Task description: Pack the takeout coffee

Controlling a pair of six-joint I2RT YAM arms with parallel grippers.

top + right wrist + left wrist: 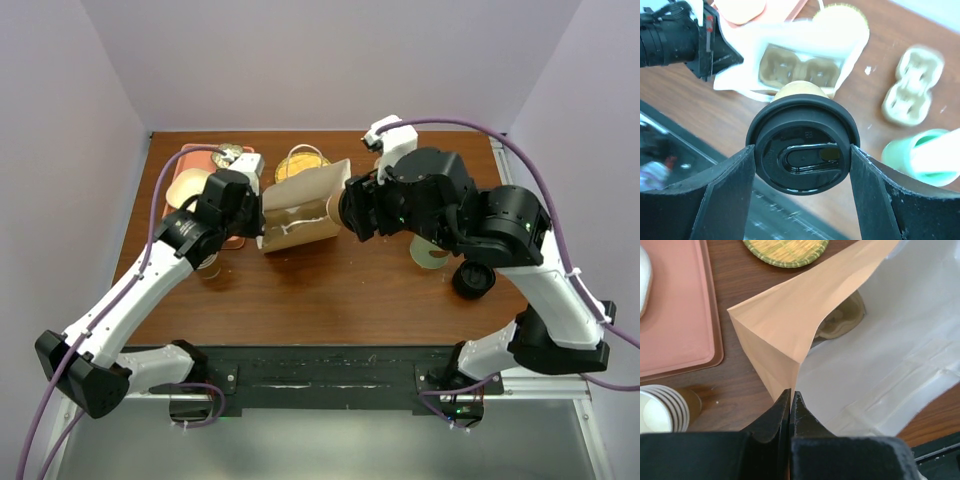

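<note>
The takeout coffee, a cream-tan paper cup (799, 89) with a round black lid (802, 131), is held by the lid between the fingers of my right gripper (802, 150). In the top view the cup (333, 208) points into the mouth of a tan paper bag (305, 200) standing upright. The bag's white inside (790, 40) holds a pulp cup carrier (795, 70). My left gripper (790, 395) is shut on the bag's rim (785, 340) and holds the mouth open. It shows in the top view (262, 218).
A pink tray (190, 160) and a woven basket (302, 163) lie behind the bag. A stack of lidless cups (660, 407) stands left of it. A second pulp carrier (912, 85), a pale-green cup of straws (920, 155) and a loose black lid (473, 279) lie right.
</note>
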